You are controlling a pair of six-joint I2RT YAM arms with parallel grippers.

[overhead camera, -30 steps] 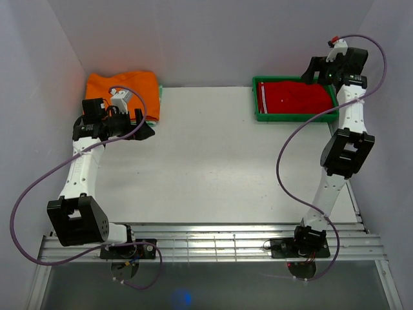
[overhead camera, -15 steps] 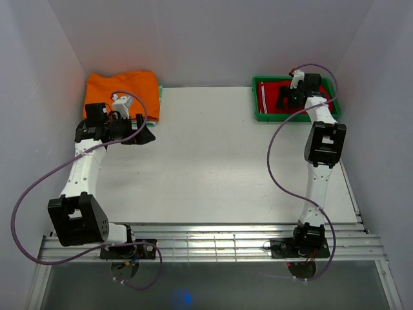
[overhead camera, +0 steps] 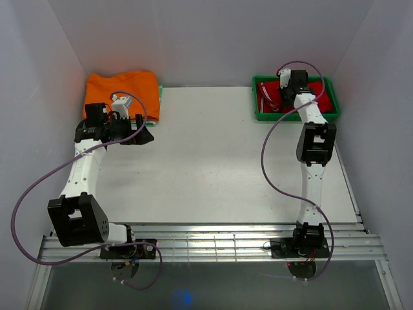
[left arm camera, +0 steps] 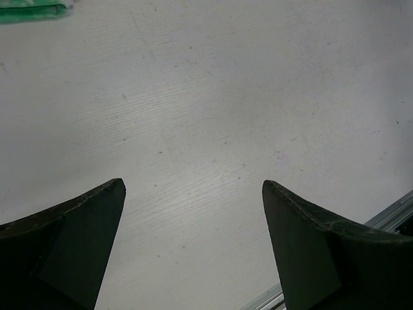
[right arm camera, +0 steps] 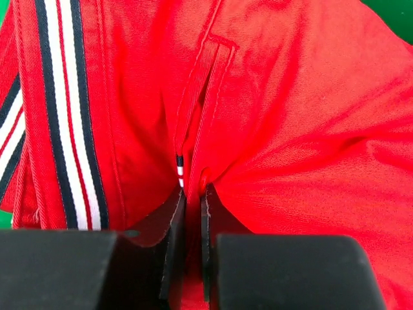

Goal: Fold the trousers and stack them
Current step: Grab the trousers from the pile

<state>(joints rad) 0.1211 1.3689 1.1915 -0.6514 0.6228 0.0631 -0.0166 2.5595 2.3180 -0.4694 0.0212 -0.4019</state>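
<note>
Trousers (right arm camera: 290, 129) (red, navy-and-white stripe) sit pinched in right gripper (right arm camera: 191, 199).

**Colour survey: red, orange and green against a pale table**

We record red trousers (right arm camera: 277, 129) in plain twill filling the right wrist frame, with a band of white, navy and red stripes (right arm camera: 61, 116) down the left side. In the top view they show inside a green bin (overhead camera: 271, 117) at upper right, and an orange garment (overhead camera: 122, 87) shows at upper left. The table (overhead camera: 213, 168) is off-white with faint grey scuffs. The left arm (overhead camera: 82, 171) and right arm (overhead camera: 316, 187) are white with black joints and carry purple cables (overhead camera: 12, 223). The left gripper (left arm camera: 192, 187) and right gripper (right arm camera: 192, 194) are black.
</note>
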